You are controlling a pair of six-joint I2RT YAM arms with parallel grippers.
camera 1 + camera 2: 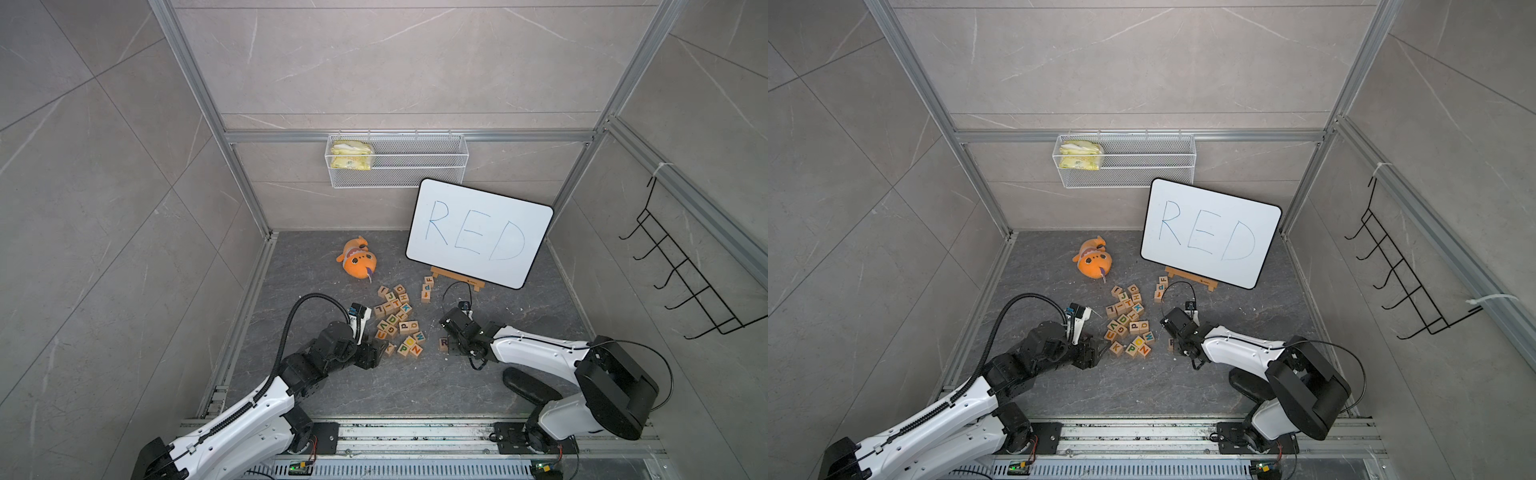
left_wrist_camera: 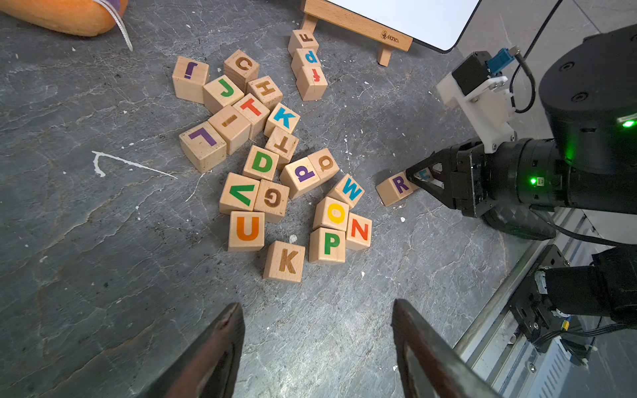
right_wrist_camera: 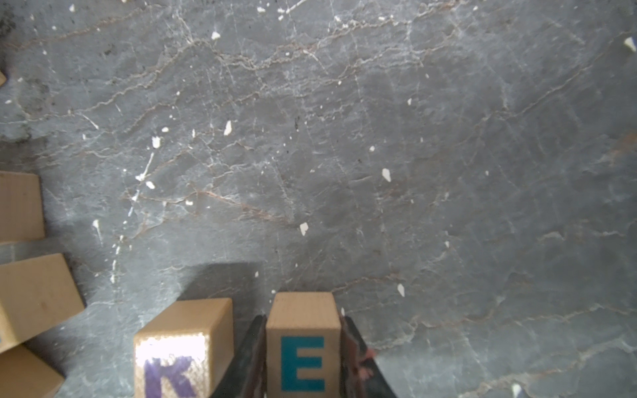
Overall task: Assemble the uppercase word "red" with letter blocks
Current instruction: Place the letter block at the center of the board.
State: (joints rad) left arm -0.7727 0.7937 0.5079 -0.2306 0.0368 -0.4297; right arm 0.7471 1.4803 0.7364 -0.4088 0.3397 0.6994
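My right gripper (image 3: 303,318) is shut on a light-wood block with a teal E (image 3: 303,344), one finger on each side face. The block with a purple R (image 3: 179,358) stands right beside it on the dark floor, with one finger in the narrow gap between them. In the left wrist view the R block (image 2: 396,187) lies just in front of the right fingertips (image 2: 412,172), apart from the pile. The green D block (image 2: 262,162) sits upright in the middle of the pile. My left gripper (image 2: 316,305) hangs open over bare floor near the K block, holding nothing.
A loose pile of other letter blocks (image 2: 246,229) lies between the arms. A row of three blocks (image 2: 308,62) sits by the wooden easel (image 2: 358,24) holding the whiteboard (image 1: 478,232). An orange plush (image 1: 357,262) lies behind the pile. A metal rail (image 1: 415,432) runs along the front.
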